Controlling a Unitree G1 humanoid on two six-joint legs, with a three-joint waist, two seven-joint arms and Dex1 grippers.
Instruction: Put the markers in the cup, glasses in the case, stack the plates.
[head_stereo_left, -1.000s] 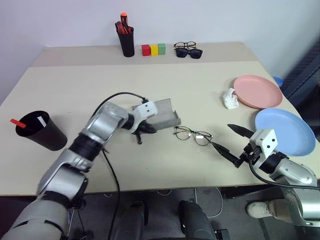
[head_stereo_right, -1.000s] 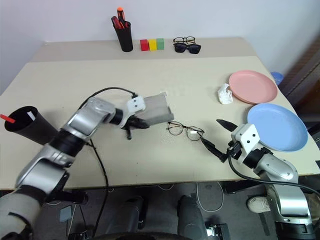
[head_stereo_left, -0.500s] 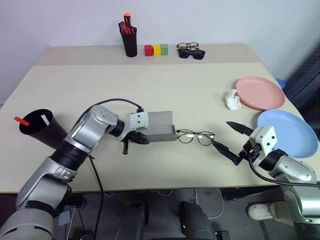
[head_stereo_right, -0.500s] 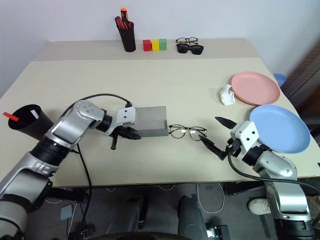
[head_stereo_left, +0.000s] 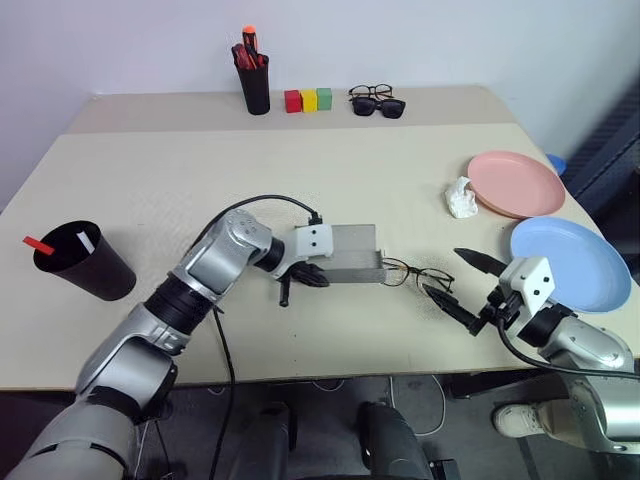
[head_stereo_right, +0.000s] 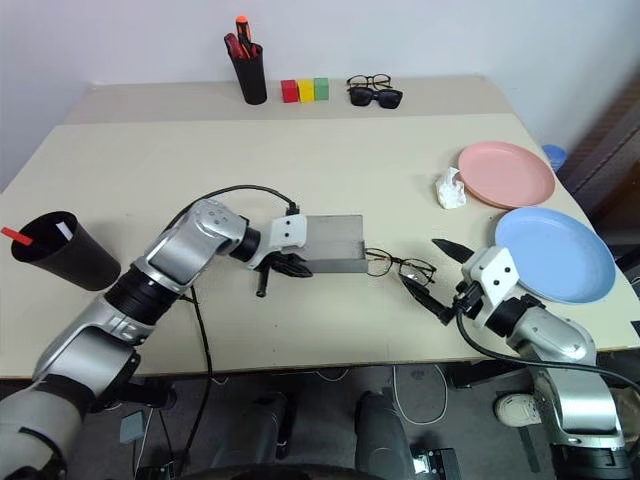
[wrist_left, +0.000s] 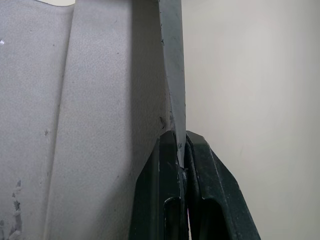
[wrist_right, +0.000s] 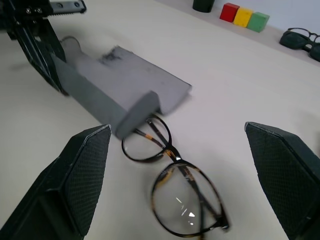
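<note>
Two plates sit at the table's right edge, the salmon pink plate behind the light blue plate, with a crumpled white tissue just beside the pink one. Mid-table, the left gripper is pinched tight on the rim of the open grey case, whose end touches the wire-rimmed glasses. The right gripper hovers just beside the glasses, fingers spread wide. At the left edge stands the black cup with the red marker and white marker in it. Along the back wall are a black pen pot, three coloured blocks, and spare glasses.
</note>
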